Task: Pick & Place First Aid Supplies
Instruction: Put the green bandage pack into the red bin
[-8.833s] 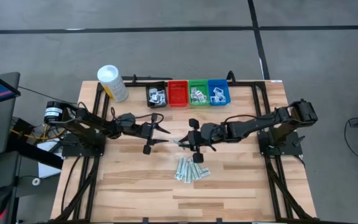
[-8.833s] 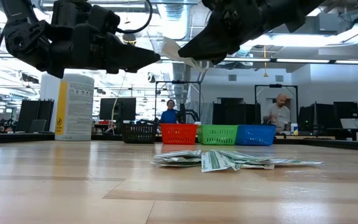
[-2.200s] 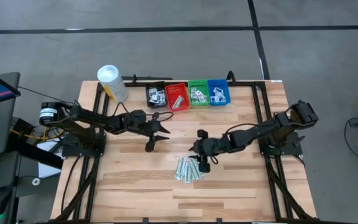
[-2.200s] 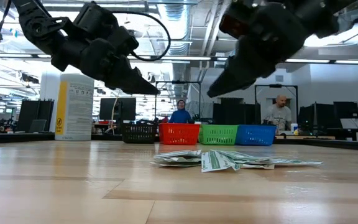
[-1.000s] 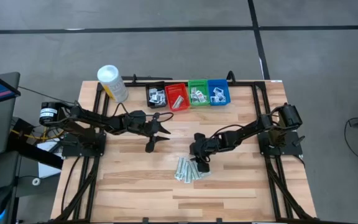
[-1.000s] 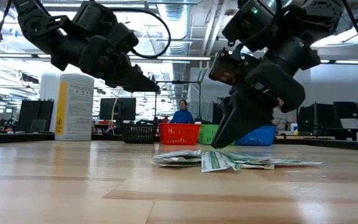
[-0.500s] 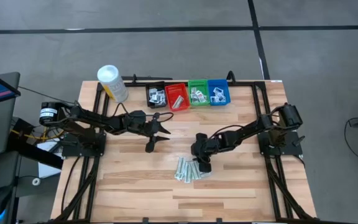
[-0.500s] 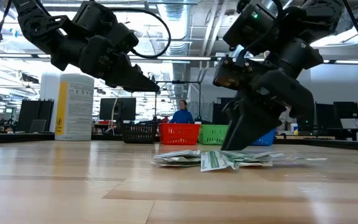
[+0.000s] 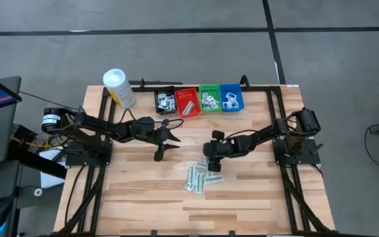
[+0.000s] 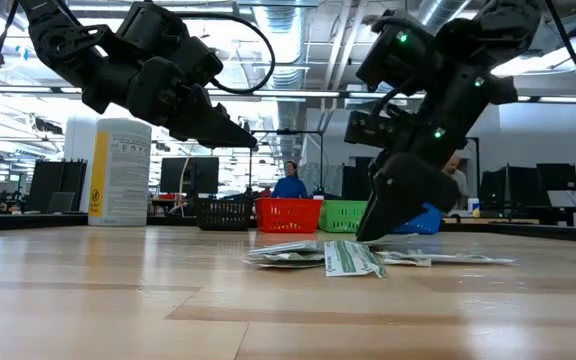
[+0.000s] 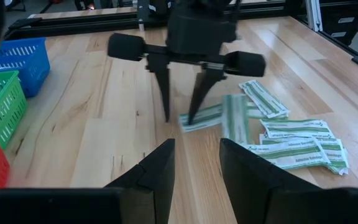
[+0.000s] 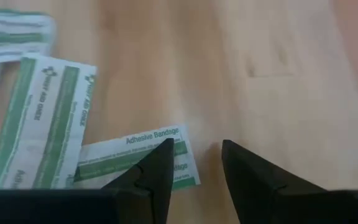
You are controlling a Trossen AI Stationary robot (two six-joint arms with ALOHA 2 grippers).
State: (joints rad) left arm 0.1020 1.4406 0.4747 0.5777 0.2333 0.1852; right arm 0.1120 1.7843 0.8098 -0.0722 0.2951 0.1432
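A pile of pale-green wrapped strips (image 9: pixel 197 179) lies flat on the table's middle; it also shows in the low view (image 10: pixel 348 257). My right gripper (image 9: pixel 210 164) is part open and closing, fingers pointing down at the pile's far side. In its wrist view (image 12: pixel 194 149) one fingertip stands at the end of a strip printed "Adhesive Bandage" (image 12: pixel 129 160). The left wrist view shows it from in front (image 11: pixel 179 118). My left gripper (image 9: pixel 168 140) is open and empty, held above the table left of the pile. My right gripper comes from above, pointing down. One fingertip (image 12: pixel 165 149) stands at the end of the printed strip (image 12: pixel 180 140), the other over bare wood. The strip lies flat on the table. Whether the fingertip touches it I cannot tell.
Four small bins stand in a row at the far edge: black (image 9: pixel 165 100), red (image 9: pixel 188 99), green (image 9: pixel 209 99) and blue (image 9: pixel 231 99), each with packets inside. A white canister with a yellow label (image 9: pixel 118 87) stands at the far left. Bare wood lies near the pile.
My right gripper has dipped onto the pile's far side, then moved a little toward the table's far edge, still low and now closing. The strips at that side of the pile have been shifted, and one now lies partly under another.
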